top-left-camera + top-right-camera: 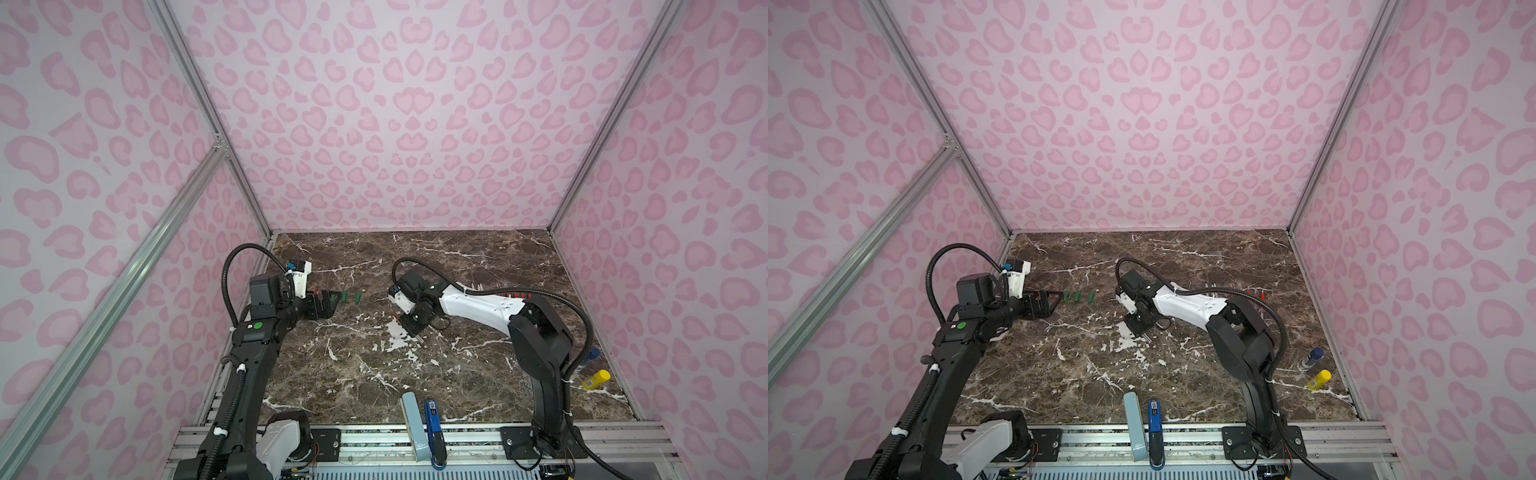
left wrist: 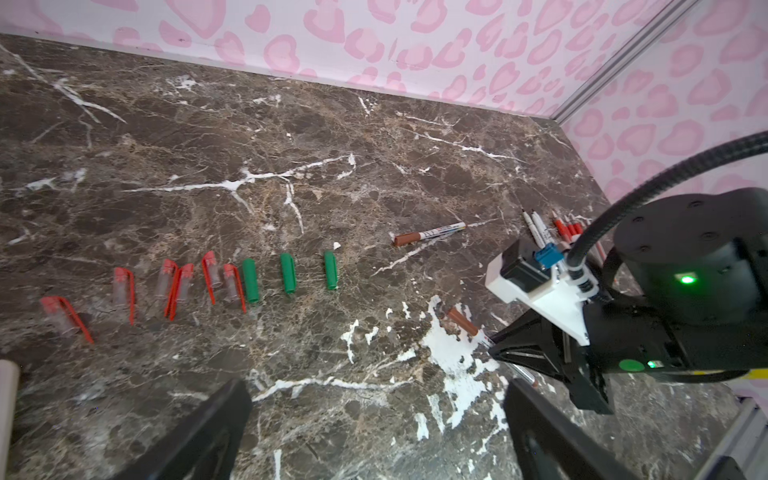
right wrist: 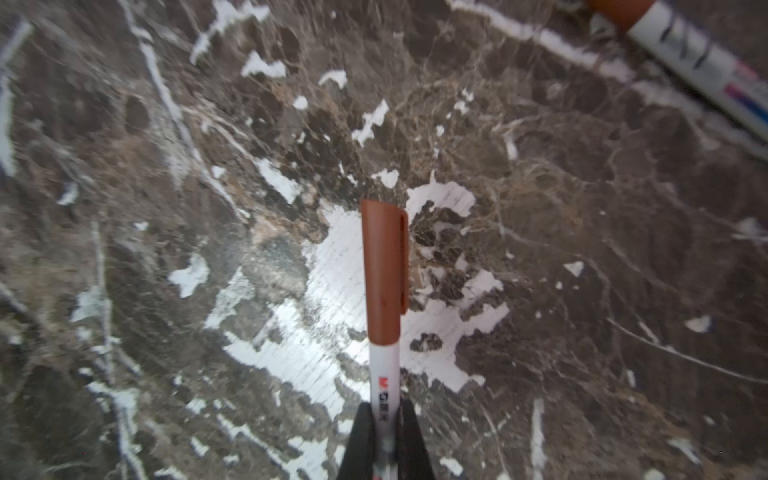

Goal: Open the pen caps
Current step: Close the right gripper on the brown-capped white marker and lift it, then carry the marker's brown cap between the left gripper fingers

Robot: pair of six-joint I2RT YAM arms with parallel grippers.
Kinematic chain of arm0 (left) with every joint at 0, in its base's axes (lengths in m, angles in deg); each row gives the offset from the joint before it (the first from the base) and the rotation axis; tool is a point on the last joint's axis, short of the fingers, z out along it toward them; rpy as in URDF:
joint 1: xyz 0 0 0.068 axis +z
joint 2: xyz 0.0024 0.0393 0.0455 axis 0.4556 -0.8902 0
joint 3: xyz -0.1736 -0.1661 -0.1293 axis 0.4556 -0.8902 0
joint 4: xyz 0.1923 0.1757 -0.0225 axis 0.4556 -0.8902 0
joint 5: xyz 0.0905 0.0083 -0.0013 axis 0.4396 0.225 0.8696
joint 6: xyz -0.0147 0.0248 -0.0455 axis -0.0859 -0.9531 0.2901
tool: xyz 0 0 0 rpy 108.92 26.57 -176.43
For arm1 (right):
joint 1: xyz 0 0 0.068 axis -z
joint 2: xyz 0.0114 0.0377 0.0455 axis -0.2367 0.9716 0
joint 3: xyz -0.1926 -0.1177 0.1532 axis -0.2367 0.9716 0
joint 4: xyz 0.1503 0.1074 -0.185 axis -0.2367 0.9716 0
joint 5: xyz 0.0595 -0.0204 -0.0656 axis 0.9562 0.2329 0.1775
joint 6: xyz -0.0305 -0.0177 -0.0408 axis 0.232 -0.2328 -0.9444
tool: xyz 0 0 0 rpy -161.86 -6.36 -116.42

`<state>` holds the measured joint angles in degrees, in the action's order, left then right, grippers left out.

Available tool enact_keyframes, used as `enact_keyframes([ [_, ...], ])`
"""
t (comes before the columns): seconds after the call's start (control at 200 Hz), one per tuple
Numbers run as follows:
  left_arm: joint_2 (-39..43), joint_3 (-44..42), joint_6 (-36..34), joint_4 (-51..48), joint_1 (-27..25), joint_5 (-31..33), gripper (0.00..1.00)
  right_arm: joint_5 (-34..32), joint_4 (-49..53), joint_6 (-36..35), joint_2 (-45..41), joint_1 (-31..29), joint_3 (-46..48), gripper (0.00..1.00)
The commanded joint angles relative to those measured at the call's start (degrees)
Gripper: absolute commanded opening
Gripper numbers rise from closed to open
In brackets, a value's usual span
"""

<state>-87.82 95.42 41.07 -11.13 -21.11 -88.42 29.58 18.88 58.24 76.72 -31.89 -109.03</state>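
My right gripper [image 3: 384, 419] is shut on the white barrel of a marker [image 3: 384, 374], low over the marble, in mid-table in a top view [image 1: 409, 327]. Its brown-orange cap [image 3: 382, 270] is on and sticks out past the fingers. A second capped brown marker [image 2: 428, 233] lies farther back. Three green caps [image 2: 287, 273] and several red caps [image 2: 174, 286] lie loose in a row. My left gripper [image 2: 376, 386] is open and empty, just left of the green caps [image 1: 344, 296]. Uncapped pens [image 2: 540, 228] lie behind the right arm.
A pale blue bar [image 1: 413, 428] and a blue stapler-like object [image 1: 433, 428] lie at the table's front edge. A yellow-capped tube [image 1: 596, 379] and a blue-capped one [image 1: 592, 355] rest by the right wall. Pink patterned walls close in three sides.
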Motion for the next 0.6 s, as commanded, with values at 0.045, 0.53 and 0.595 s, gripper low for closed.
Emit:
enact_keyframes([
  [0.045, -0.47, 0.06, 5.18, 4.67, -0.16, -8.70, 0.99, 5.73, -8.39, 5.84, -4.08, -0.20, 1.05, 0.01],
  [0.53, -3.17, -1.45, 12.99, 9.66, -7.03, -6.29, 0.82, 6.79, -29.47, 21.86, -9.64, -6.04, 3.77, 0.00],
  [0.595, -3.79, -1.10, 12.83, 9.96, -8.79, -4.92, 0.78, 5.81, -30.28, 22.25, -9.72, -6.85, 3.85, 0.00],
])
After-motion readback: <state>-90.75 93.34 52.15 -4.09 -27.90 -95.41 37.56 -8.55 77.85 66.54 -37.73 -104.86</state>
